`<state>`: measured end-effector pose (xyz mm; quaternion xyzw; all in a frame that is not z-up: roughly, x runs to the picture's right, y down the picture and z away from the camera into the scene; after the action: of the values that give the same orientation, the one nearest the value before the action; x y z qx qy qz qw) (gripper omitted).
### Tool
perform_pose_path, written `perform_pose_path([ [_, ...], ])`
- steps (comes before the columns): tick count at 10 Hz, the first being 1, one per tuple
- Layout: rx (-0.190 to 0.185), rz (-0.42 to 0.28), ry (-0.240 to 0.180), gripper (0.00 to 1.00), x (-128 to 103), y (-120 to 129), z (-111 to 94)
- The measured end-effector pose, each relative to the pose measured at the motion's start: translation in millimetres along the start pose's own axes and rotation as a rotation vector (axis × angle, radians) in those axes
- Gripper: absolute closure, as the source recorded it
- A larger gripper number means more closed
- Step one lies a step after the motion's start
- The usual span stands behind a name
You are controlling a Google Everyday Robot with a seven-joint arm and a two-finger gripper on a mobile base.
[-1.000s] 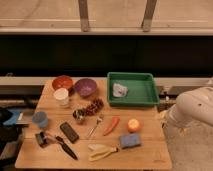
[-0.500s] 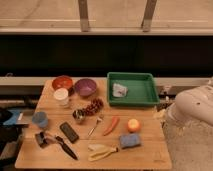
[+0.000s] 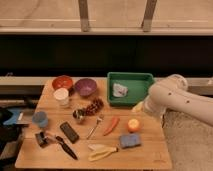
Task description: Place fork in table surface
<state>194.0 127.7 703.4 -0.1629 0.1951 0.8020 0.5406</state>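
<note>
The fork (image 3: 95, 127) is slim and silver and lies flat on the wooden table surface (image 3: 150, 152) near its middle, just left of the carrot (image 3: 111, 125). My white arm (image 3: 167, 96) reaches in from the right over the table's right edge, beside the green tray. My gripper (image 3: 139, 106) is at the arm's lower left end, above the table by the tray's front right corner and well to the right of the fork. It is not touching the fork.
A green tray (image 3: 131, 76) holding a white object stands back right. Orange bowl (image 3: 62, 81), purple bowl (image 3: 85, 86), white cup (image 3: 61, 96), grapes (image 3: 92, 106), orange fruit (image 3: 133, 124), blue sponge (image 3: 130, 141), yellow bananas (image 3: 102, 151) and black-handled utensil (image 3: 64, 146) lie around the fork.
My arm has shifted a little to the left, farther over the table's right edge. The fork and the other objects have not moved.
</note>
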Motion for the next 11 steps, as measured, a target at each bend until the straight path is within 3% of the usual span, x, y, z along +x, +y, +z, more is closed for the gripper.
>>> perform_pose_path([
  [3,-0.062,-0.152,0.014,0.20,17,77,-4],
  [4,-0.077,-0.180,0.017,0.20,22,90,-5],
  [9,-0.070,-0.179,0.013,0.20,21,87,-5],
  [11,-0.062,-0.211,0.013,0.20,23,94,-2],
])
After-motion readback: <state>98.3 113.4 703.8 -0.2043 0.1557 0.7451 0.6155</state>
